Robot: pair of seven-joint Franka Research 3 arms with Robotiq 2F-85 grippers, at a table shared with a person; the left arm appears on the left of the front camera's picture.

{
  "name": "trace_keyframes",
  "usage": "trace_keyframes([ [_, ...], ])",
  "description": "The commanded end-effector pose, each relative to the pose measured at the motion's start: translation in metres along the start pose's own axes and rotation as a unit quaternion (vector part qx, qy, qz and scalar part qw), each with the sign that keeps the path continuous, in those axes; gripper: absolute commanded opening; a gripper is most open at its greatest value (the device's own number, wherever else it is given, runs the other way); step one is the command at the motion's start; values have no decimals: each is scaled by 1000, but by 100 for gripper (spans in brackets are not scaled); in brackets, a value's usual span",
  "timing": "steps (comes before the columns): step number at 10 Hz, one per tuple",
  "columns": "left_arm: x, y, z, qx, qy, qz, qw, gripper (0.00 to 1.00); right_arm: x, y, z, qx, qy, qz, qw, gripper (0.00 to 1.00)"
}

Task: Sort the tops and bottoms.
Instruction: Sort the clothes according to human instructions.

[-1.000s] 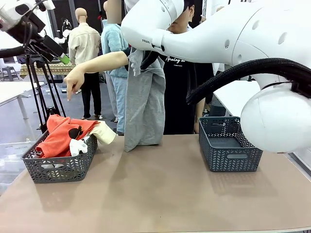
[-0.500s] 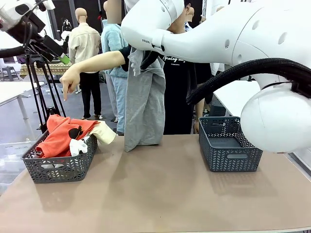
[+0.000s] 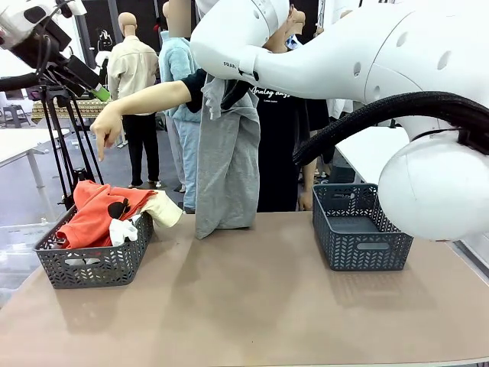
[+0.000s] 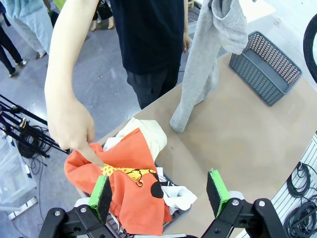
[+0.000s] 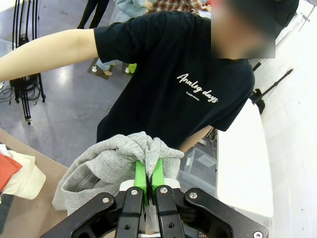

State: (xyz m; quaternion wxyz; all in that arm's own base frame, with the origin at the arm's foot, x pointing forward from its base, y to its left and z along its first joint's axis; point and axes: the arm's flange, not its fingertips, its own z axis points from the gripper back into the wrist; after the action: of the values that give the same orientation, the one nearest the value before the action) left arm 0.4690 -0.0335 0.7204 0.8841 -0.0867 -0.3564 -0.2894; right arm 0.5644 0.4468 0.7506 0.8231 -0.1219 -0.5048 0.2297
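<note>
Dropped a little lower since a second ago: person's hand (image 3: pixel 105 128), forefinger now pointing down at the left basket (image 3: pixel 92 264); arms and cloth otherwise unchanged. Right gripper (image 5: pixel 148 174) pinched fully shut on a bunched fold of the grey garment (image 3: pixel 227 164), hanging high to the right of the left basket with its hem just brushing the table (image 3: pixel 252 306). Left gripper (image 4: pixel 159 191) hovering above the left basket, jaws spread wide, holding nothing. Heaped in that basket: orange-red top (image 4: pixel 131 191) uppermost, cream top (image 4: pixel 148 136) at the far edge, white T-shirt (image 4: pixel 176 196) half buried. Soft, light, limp cloth, likely to drape and drag; best pinched at a raised fold near the heap's crest. Right basket (image 3: pixel 359 228) empty, well apart to the right, bare table between. Basket rims apt to snag trailing cloth.
</note>
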Motion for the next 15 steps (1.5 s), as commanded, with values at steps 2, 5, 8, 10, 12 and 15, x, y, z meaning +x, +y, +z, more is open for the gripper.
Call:
trace_keyframes([
  [2, -1, 0, 2, 1, 3, 1, 1000, 100, -1, -1, 3, -1, 4, -2, 1000, 0],
  [5, -5, 5, 7, 11, -3, 3, 1000, 100, 2, 5, -4, 18, -12, -11, 1000, 0],
  [8, -13, 13, 23, 37, -15, 4, 999, 100, 35, 21, 13, 89, -92, -47, 991, 0],
  [10, -21, 30, 46, 64, -32, 27, 997, 100, 64, 39, 29, 130, -143, -53, 980, 0],
  [12, -28, 42, 50, 68, -38, 46, 996, 100, 27, 32, 35, 97, -118, -41, 987, 0],
  [15, -26, 49, 58, 59, -39, 40, 997, 100, 27, 32, 35, 97, -118, -41, 987, 0],
])
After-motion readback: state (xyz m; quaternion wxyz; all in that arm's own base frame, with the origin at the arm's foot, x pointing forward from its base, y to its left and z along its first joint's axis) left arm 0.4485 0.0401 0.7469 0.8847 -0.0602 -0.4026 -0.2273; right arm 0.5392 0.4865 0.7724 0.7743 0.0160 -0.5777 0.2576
